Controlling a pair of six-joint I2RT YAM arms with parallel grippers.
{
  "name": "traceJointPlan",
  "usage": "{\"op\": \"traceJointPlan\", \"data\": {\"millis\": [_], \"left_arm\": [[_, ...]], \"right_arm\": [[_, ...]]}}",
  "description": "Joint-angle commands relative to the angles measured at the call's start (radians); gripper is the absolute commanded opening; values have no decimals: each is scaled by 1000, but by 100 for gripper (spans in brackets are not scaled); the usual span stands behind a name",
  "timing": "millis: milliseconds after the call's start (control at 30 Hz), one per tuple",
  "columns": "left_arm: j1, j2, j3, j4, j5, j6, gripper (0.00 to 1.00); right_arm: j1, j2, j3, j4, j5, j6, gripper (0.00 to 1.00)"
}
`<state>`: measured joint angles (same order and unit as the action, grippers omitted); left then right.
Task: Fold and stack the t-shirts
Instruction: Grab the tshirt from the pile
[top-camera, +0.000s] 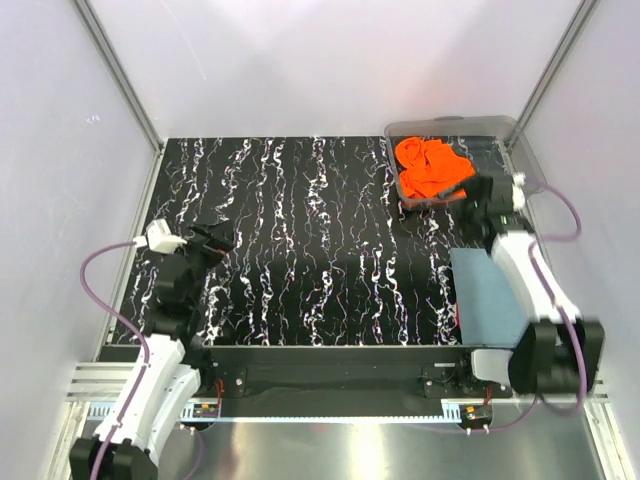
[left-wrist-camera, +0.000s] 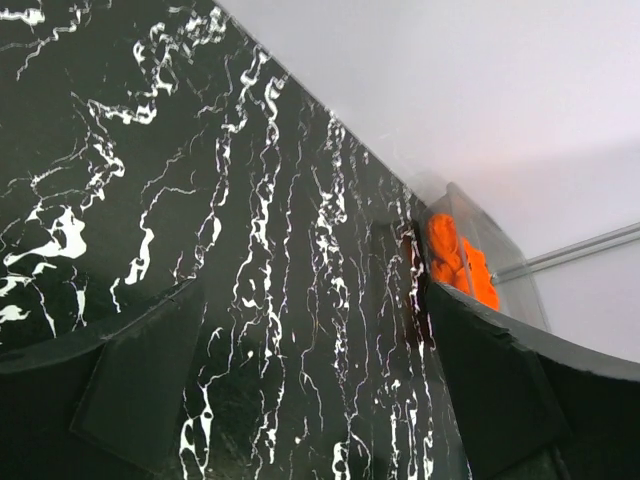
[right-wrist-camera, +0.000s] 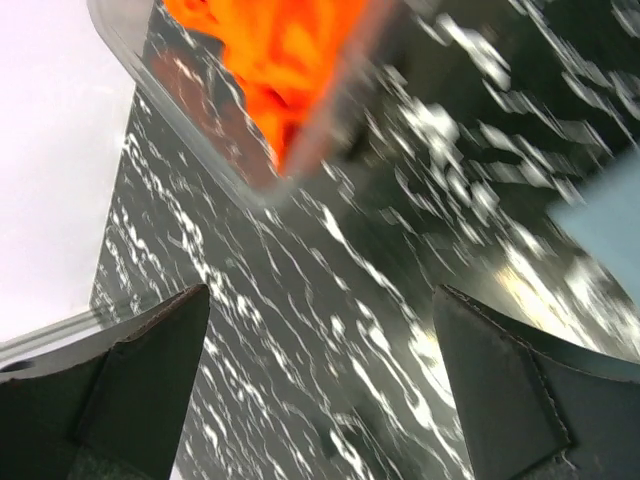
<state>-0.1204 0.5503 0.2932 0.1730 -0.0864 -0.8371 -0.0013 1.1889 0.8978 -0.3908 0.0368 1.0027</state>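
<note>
right claw (top-camera: 478, 200): jaws at full spread, nothing between them. Hangs at the far right, just on the near side of the clear bin (top-camera: 500, 125), above the table (top-camera: 300, 250). Wrist view is blurred but shows both fingers wide apart, with tabletop, the bin, the orange cloth and an edge of the blue-grey t-shirt beyond them.
left claw (top-camera: 213, 238): also wide open and empty, over bare table at the left, well apart from both shirts.
orange t-shirt (top-camera: 430, 168): in the clear bin at the far right corner. Crumpled heap, not folded, neither claw touching it.
blue-grey t-shirt (top-camera: 487, 295): near right of the table, lying flat as a neat rectangle, partly hidden under the right arm. Looks folded.
unclear: thin reddish sliver at the blue-grey t-shirt's left edge, too small to identify.
done: one of the two shirts seen appears folded and parked as the stack base.
left to do: pull the orange t-shirt out of the bin, spread it on the open middle of the table, fold it, set it on the blue-grey t-shirt.
progress: roughly halfway, judged from layout alone.
next move, likely: right claw is best placed to reach into the bin. It must clear the bin wall and pinch a bunch of cloth.
risk: loose heap may snag the rim or drag the bin.
</note>
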Motion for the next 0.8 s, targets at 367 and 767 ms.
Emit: {"op": "traceJointPlan", "data": {"millis": [367,767], "left_arm": [[2,88,179,-33,-44,102,99],[119,86,198,-33,278,10,99]], "right_arm": [[-66,768,950,-129,-106,-212,100],[-55,1244,1471,-327,44,-315,91]]}}
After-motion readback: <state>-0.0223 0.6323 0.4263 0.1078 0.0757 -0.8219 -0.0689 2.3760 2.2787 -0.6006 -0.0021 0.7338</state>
